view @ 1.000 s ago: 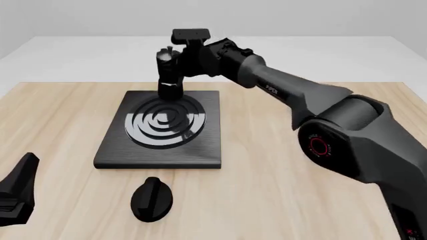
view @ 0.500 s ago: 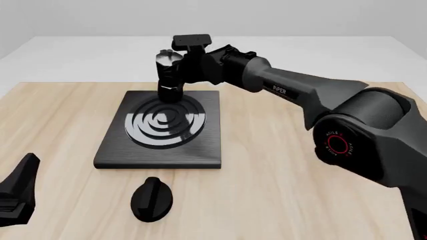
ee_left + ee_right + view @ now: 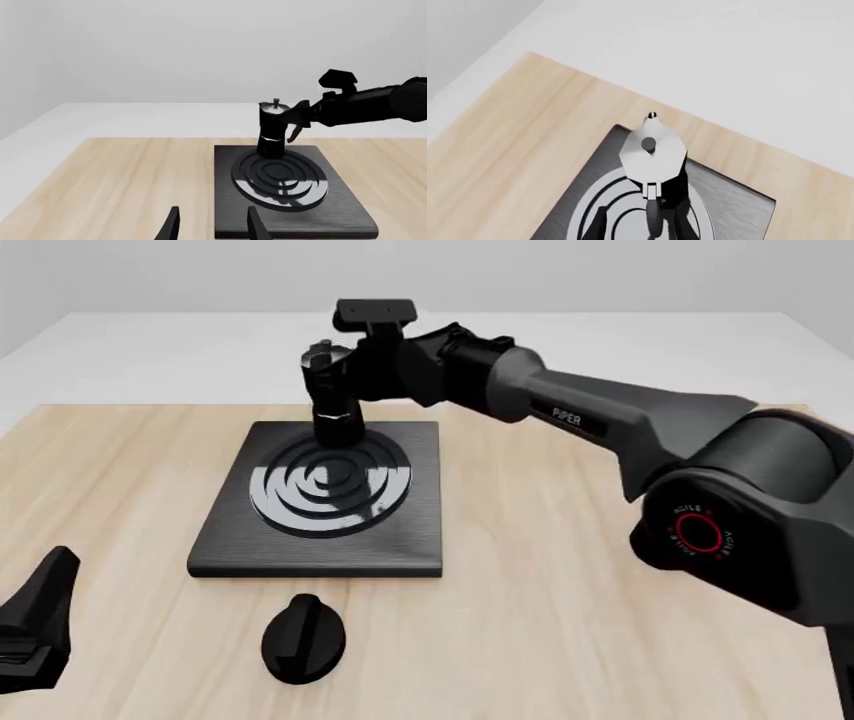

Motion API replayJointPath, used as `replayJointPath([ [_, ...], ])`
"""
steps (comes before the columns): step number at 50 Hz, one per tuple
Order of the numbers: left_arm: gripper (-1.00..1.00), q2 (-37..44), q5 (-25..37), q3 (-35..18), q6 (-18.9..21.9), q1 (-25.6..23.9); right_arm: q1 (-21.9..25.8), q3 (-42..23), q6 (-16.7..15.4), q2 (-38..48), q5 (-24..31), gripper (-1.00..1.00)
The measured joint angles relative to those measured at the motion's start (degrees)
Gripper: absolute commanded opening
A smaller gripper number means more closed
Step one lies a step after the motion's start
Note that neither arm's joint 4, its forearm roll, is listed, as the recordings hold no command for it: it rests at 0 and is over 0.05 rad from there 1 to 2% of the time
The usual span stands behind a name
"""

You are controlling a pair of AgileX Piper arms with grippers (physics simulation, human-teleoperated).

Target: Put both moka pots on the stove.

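Note:
One moka pot [image 3: 330,390] stands on the far edge of the stove [image 3: 227,540], at the back rim of the ring burner, leaning slightly left. My right gripper [image 3: 355,375] reaches in from the right at the pot's handle. From above, in the right wrist view, the silvery lid [image 3: 650,150] shows. The handle [image 3: 653,210] lies between the spread fingers [image 3: 600,222], so my right gripper [image 3: 640,227] is open around it. My left gripper [image 3: 212,227] is open and empty, low at the near left [image 3: 34,630]. It looks at the pot [image 3: 271,130] and the stove [image 3: 347,210].
A black oval knob [image 3: 304,637] lies on the wooden table [image 3: 561,640] just in front of the stove. The right arm's long links [image 3: 627,430] cross above the table's right half.
The right gripper shifted slightly left and the pot's top leaned left with it. The right arm's elbow moved to the right. The left arm has not moved.

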Motion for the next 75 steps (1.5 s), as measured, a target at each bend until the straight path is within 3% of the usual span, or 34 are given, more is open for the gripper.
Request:
replayJointPath([
  [18, 1.0, -0.01, 0.01, 0.0, 0.0, 0.0, -0.02, 3.9, 0.27, -3.94, -1.14, 1.0],
  [32, 1.0, -0.01, 0.01, 0.0, 0.0, 0.01, 0.11, 13.46, 0.66, -11.89, -4.04, 1.0],
  [53, 1.0, 0.0, 0.0, 0.0, 0.0, 0.0, 0.07, 33.13, 0.33, -32.42, -9.07, 1.0],
  [75, 1.0, 0.0, 0.0, 0.0, 0.0, 0.0, -9.93, 51.69, -5.49, -58.47, -9.89, 1.0],
])
